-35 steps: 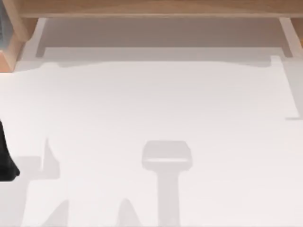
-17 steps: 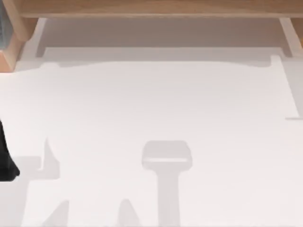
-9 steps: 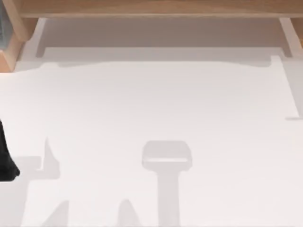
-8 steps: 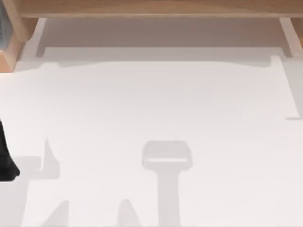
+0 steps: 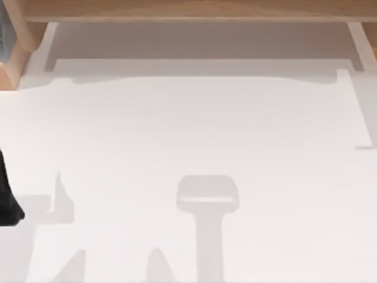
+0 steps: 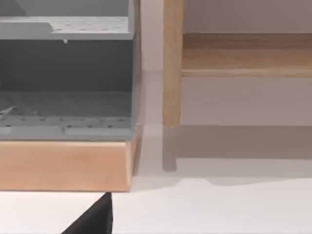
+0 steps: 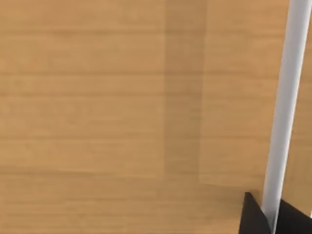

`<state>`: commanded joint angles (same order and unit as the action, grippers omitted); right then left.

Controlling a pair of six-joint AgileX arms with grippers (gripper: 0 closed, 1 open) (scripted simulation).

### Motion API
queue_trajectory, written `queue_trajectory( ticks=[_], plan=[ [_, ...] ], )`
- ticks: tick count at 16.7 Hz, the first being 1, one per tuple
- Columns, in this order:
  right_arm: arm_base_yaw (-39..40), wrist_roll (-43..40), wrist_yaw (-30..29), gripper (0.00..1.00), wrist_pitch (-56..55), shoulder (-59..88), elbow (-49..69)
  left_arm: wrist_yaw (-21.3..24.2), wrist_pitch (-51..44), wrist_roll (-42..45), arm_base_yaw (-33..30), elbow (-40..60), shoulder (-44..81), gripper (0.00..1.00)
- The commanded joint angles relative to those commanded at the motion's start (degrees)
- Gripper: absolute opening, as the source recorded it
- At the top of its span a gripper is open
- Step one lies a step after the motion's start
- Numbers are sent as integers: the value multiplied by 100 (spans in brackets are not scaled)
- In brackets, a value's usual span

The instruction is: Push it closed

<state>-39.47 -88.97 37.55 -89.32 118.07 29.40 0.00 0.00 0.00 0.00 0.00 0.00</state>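
Note:
A grey open-fronted unit with perforated shelves stands on a wooden base; its corner shows at the top view's far left (image 5: 8, 65). In the right wrist view a wooden panel (image 7: 122, 112) lies very close, and a pale bar handle (image 7: 285, 97) runs across it. My right gripper (image 7: 271, 220) has a dark fingertip (image 7: 251, 217) tight against each side of that bar. My left gripper (image 5: 7, 200) hangs at the table's left edge, in front of the grey unit, with one dark tip (image 6: 95, 219) showing.
The wooden cabinet (image 5: 188, 10) runs along the back of the white table (image 5: 194, 135), with an upright post (image 6: 172, 63) and a shelf (image 6: 246, 53) beside the grey unit. Shadows of the arms fall on the front of the table.

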Motion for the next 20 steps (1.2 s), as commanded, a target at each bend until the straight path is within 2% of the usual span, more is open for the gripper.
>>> queue_trajectory(
  ticks=[5, 13, 20],
  plan=[
    [41, 10, -54, 0, 77, 55, 76, 0, 0, 0, 0, 0, 0, 100],
    [655, 2, -675, 0, 809, 480, 1248, 0, 0, 0, 0, 0, 0, 100],
    [697, 10, -741, 0, 945, 566, 1429, 0, 0, 0, 0, 0, 0, 100]
  ],
)
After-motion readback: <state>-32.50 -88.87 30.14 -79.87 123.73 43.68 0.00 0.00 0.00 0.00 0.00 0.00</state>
